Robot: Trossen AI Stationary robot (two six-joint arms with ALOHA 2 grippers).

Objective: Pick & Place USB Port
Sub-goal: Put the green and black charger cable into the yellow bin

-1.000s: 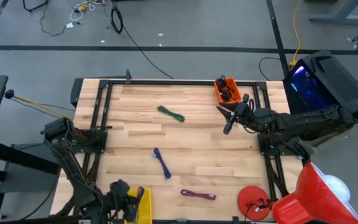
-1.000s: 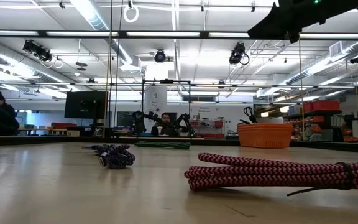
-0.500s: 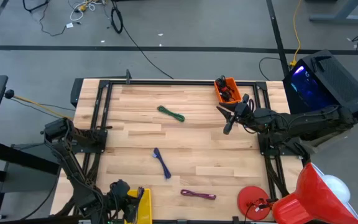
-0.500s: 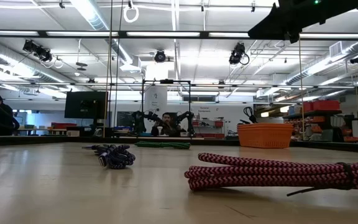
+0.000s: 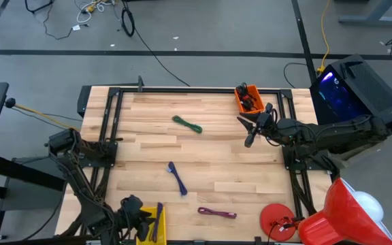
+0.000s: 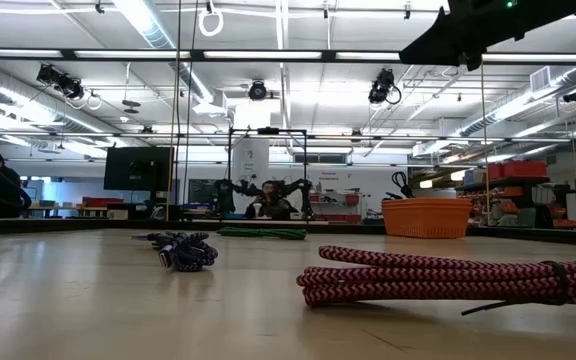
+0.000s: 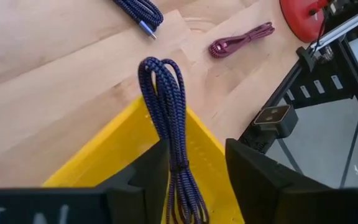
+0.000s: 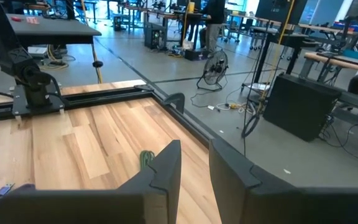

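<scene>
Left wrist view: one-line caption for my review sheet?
Left gripper open over the yellow bin, a blue braided cable standing between its fingers.

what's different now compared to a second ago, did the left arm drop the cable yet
Yes, it looks so. The left gripper has opened over the yellow bin, and the dark blue cable now stands loose between its fingers, its lower end in the bin. In the high view the cable newly shows inside the bin. The right gripper stayed hovering near the orange bin; the green, blue and maroon cables on the table did not move.
</scene>
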